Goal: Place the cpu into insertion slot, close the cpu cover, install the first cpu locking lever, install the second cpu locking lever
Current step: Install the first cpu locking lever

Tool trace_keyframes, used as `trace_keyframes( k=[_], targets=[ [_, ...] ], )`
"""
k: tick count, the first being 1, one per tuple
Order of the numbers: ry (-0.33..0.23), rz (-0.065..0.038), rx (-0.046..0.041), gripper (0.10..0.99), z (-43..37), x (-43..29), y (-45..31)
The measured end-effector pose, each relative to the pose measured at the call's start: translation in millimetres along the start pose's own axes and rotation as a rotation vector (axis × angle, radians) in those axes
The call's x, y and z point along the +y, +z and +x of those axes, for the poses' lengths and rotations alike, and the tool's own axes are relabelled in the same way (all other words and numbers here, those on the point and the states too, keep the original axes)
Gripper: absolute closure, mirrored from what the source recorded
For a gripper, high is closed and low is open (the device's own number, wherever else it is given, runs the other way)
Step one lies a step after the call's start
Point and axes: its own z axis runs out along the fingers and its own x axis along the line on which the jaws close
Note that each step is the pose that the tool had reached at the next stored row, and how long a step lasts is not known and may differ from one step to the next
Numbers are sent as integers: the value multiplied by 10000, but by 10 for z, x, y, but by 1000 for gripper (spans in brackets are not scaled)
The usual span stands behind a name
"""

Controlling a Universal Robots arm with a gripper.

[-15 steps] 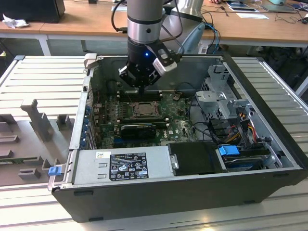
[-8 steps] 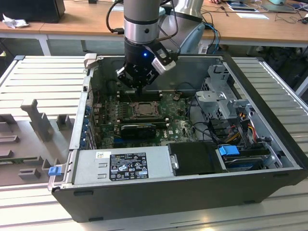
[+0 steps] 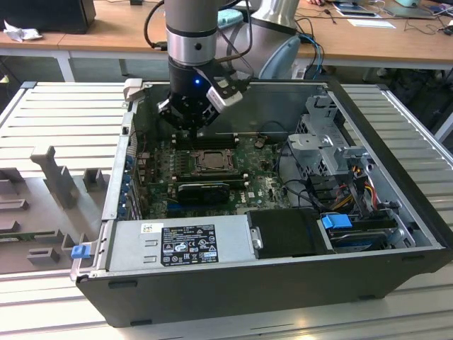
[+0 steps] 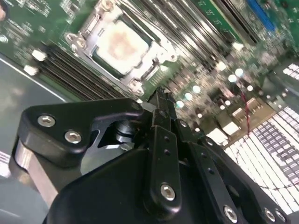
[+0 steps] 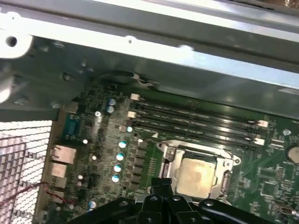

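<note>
cpu (image 5: 198, 175) seated in insertion slot (image 3: 196, 159), cpu cover (image 4: 139, 77) down; hand (image 4: 161, 99) pinched closed, empty, just beside socket edge, probably as a narrow lever pusher.

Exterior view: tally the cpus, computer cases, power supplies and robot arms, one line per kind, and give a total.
cpu: 1
computer case: 1
power supply: 1
robot arm: 1
Total: 4
</note>
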Motion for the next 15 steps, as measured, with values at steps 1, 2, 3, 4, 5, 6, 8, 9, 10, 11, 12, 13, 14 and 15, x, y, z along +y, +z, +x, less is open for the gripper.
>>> trace_keyframes(
  k=[1, 2, 3, 4, 5, 6, 8, 9, 10, 11, 12, 13, 14, 15],
  targets=[
    [1, -6, -2, 980, 76, 16, 2],
    [0, -8, -2, 980, 124, 26, 3],
    [3, -10, -3, 980, 188, 39, 4],
    [1, -10, -5, 980, 217, 46, 5],
    [1, -11, -5, 980, 239, 54, 7],
    [4, -20, -7, 980, 255, 63, 9],
    [77, -39, -12, 980, 266, 76, 11],
    [123, -43, -15, 980, 268, 93, 15],
    [121, -43, -15, 980, 262, 121, 17],
    [122, -43, -15, 980, 258, 142, 18],
    [123, -43, -16, 980, 252, 173, 20],
    [123, -43, -15, 980, 248, 193, 21],
    [123, -44, -15, 980, 246, 209, 22],
    [123, -47, -16, 980, 243, 220, 24]
  ],
)
